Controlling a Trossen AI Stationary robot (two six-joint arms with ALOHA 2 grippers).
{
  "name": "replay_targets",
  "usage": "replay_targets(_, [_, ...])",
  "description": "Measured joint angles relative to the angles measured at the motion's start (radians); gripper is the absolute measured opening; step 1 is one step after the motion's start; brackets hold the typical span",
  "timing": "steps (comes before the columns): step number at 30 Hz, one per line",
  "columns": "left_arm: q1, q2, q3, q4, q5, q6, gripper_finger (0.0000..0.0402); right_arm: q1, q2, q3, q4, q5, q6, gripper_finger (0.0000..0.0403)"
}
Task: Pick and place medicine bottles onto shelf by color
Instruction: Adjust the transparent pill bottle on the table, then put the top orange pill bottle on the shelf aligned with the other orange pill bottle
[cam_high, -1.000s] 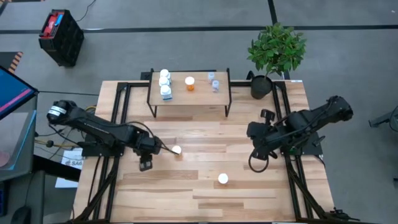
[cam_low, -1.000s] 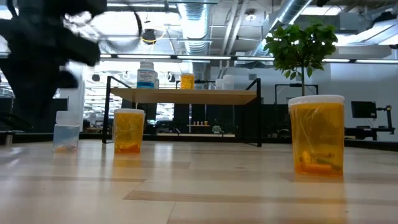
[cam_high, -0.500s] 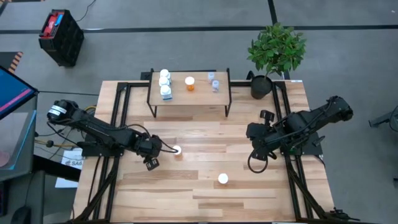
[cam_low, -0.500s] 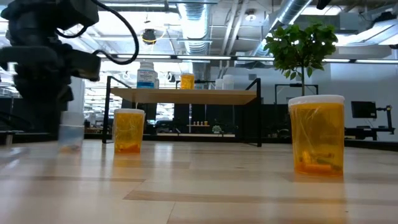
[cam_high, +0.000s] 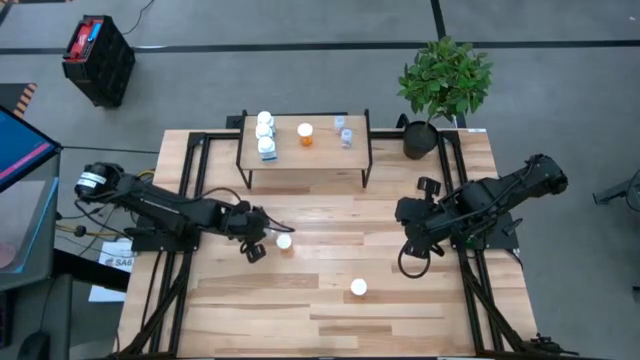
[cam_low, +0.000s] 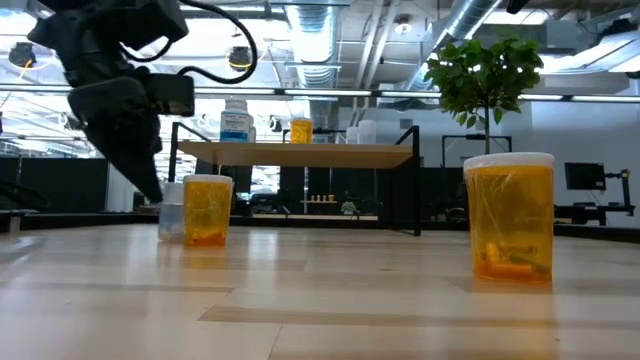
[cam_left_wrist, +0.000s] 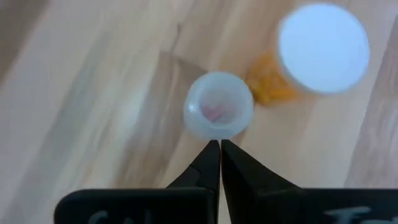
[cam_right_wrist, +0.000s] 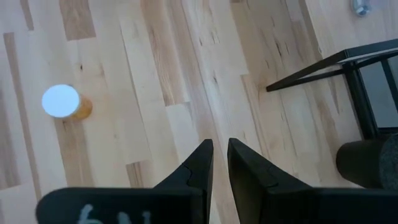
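Over the left-centre of the slatted wooden tabletop (cam_high: 330, 320), the left gripper (cam_left_wrist: 219, 145) hangs with its two dark fingers pressed together, holding nothing. Their tips sit just short of a small clear bluish bottle (cam_left_wrist: 218, 114) standing upright on the wood; whether they touch it cannot be told. Just beside that bottle stands an orange bottle with a white cap (cam_left_wrist: 322, 48) (cam_high: 284, 241), also upright; from overhead its cap shows next to the left gripper's end. In the table-level view the clear bottle (cam_low: 172, 210) stands close against the orange one (cam_low: 207, 209), partly behind it, with the dark left arm slanting down to them.

A second orange white-capped bottle (cam_high: 358, 287) stands alone nearer the front edge, well apart from the first pair.

At the far side of the table sits the low shelf with a light wooden top on thin black legs (cam_high: 320, 155). On its board a row of white bottles (cam_high: 265, 134) stands at the left end, one orange bottle (cam_high: 305, 132) near the middle, and clear bottles (cam_high: 343, 131) toward the right.

The right gripper (cam_right_wrist: 219, 149) waits over the right side of the table, fingers slightly apart and empty. A potted green plant (cam_high: 443, 85) stands at the far right corner.
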Motion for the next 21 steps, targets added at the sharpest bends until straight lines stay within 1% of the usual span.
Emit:
replay_targets(7, [0.075,0.0,0.0,0.044,0.0,0.104,0.0,0.0,0.0,0.0,0.005,0.0,0.0,0.007])
replay_targets(14, [0.107,0.0,0.001,0.1,0.028,0.167,0.0,0.0,0.0,0.0,0.008,0.0,0.001,0.007])
replay_targets(19, [0.113,0.0,0.001,0.023,0.035,0.135,0.0,0.0,0.0,0.0,0.008,0.0,0.001,0.007])
replay_targets(21, [0.114,0.0,0.001,0.012,0.061,0.12,0.0,0.0,0.0,0.0,0.008,-0.001,0.001,0.007])
